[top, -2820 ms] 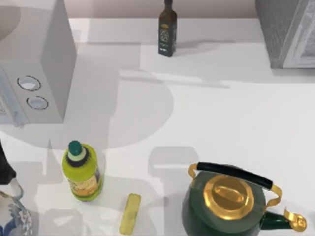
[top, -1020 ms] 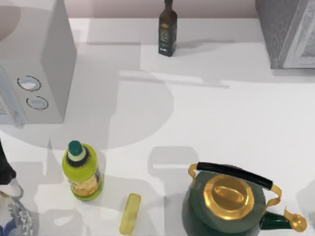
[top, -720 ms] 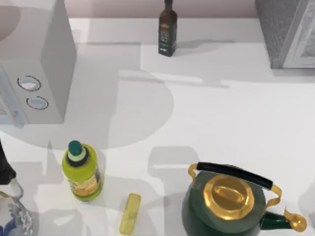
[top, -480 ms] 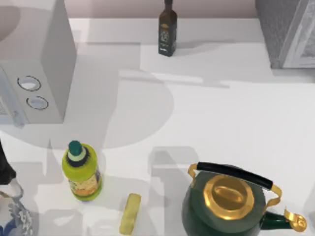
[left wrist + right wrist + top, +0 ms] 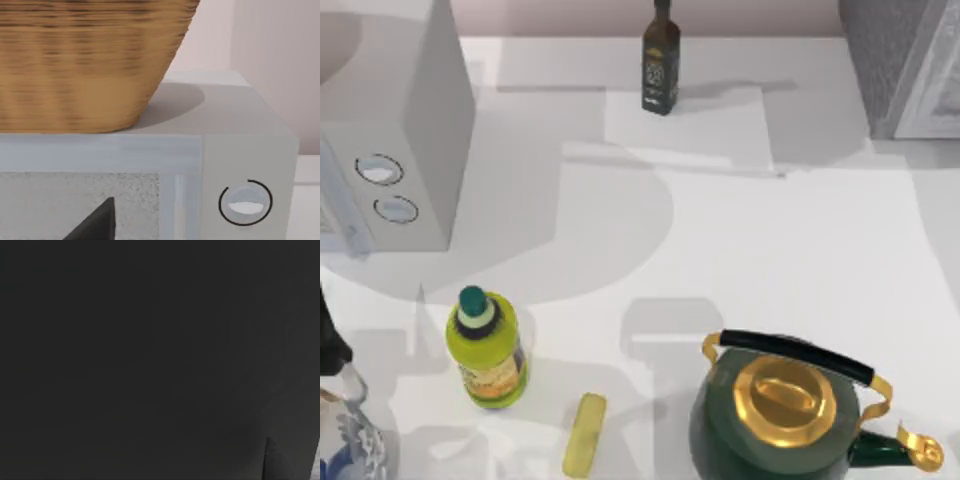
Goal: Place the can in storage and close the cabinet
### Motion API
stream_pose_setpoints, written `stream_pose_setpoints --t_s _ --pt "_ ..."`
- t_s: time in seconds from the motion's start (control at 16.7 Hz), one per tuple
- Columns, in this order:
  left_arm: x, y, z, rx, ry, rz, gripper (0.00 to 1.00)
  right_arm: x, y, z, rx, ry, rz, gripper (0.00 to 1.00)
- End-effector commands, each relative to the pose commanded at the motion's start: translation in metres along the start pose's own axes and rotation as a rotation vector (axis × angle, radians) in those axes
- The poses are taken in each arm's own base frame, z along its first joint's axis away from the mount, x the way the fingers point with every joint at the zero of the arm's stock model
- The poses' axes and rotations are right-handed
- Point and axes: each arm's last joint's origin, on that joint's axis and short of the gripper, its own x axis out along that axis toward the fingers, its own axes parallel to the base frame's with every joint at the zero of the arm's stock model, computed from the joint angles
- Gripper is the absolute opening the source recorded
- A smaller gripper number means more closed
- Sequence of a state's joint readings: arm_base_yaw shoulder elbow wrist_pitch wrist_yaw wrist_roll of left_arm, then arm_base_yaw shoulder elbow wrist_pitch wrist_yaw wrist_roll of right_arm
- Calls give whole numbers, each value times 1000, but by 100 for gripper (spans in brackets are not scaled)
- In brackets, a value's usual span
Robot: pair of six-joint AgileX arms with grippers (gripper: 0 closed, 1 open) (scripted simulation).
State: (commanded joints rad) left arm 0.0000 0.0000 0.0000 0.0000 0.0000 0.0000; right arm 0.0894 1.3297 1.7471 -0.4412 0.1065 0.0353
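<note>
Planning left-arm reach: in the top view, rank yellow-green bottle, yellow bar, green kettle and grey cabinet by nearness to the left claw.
From the left claw, left edge:
1. yellow-green bottle, lower left
2. yellow bar, bottom middle
3. green kettle, lower right
4. grey cabinet, upper right

You are seeing very little of the AgileX arms here. In the left wrist view, a matte black, wedge-shaped piece of the left pincer (image 5: 97, 224) is showing, tapering to a point, with no markings visible. The right wrist view is dark.
</note>
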Motion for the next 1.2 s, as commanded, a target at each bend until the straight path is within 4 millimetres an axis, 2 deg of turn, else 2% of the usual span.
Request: stream_pose_setpoints --t_s 0.18,0.3,0.42,0.66,0.72,0.78,0.9,1.08,1.2 --pt "0 0 0 0 0 0 100 -16 45 -1 -9 -8 6 100" --pt "0 0 0 0 0 0 100 -26 63 -1 -14 -13 7 100" --pt "0 0 0 0 0 0 100 -33 71 -1 -16 -16 7 100" --pt "0 0 0 0 0 0 100 -34 73 -1 -17 -16 7 100" --pt "0 0 0 0 0 0 100 -41 63 5 -20 -35 -35 100" --pt "0 0 0 0 0 0 100 -39 63 5 -19 -36 -35 100" --pt "0 0 0 0 0 0 100 -28 63 7 -18 -39 -35 100" --pt "0 0 0 0 0 0 100 4 64 5 -21 -31 -35 100" --pt "0 0 0 0 0 0 100 9 63 6 -20 -35 -35 100"
